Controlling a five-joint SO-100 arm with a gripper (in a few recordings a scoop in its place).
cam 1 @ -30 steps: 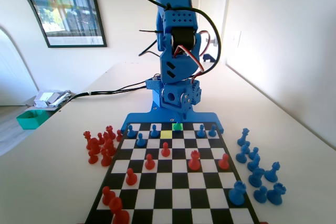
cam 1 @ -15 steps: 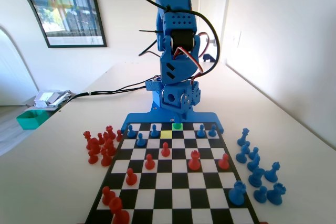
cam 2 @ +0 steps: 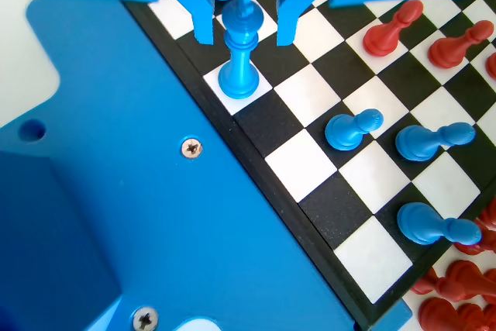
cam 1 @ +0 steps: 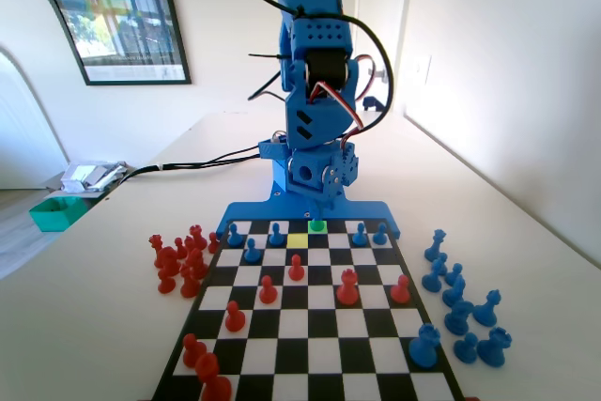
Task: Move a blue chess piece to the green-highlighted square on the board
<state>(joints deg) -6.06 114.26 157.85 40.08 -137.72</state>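
Wrist view, gripper (cam 2: 244, 32) released, jaws apart either side of the blue king (cam 2: 239, 50) (upright, untouched), arm barely shifted since earlier.

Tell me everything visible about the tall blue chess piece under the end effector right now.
The tall blue chess piece looks like glossy blue plastic: a round flared base, a thin stem, a collar and a small knobbed top. It stands upright on a white square in the board's edge row in the wrist view. The end effector is open, one jaw on each side of the piece's top, with a visible gap each side; nothing but the board touches it.
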